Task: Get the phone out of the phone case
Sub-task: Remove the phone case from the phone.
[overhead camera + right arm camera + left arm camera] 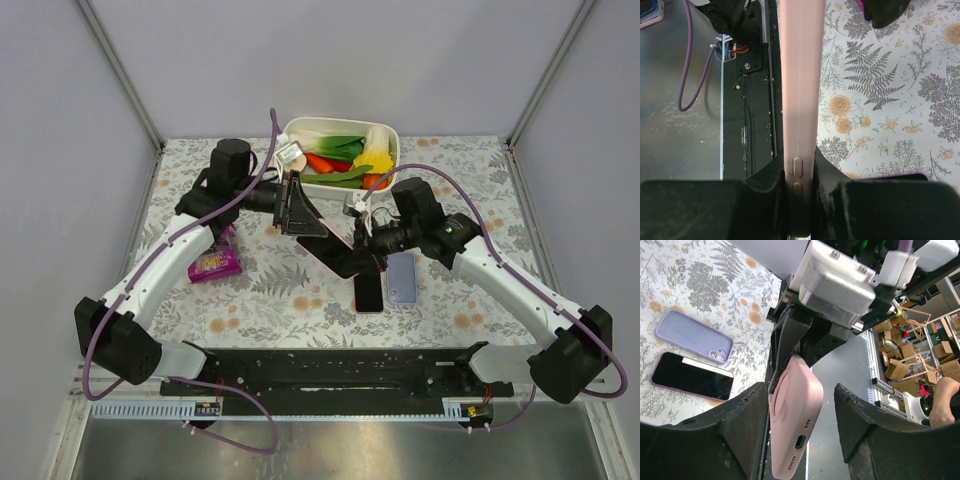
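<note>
Held in the air above the centre of the table [260,300]: the pink phone case [792,415], with the phone [340,255] apparently seated inside, dark screen upward. From 3 o'clock the right gripper [799,175] is closed tight on one end, beside the side buttons, to steady it. From 10 o'clock the left gripper [802,432] stands part open astride the free end, holding nothing, likely placed to pry the rim away. At 5 o'clock of the pair lie a second handset [368,292] and a lilac case [401,277].
</note>
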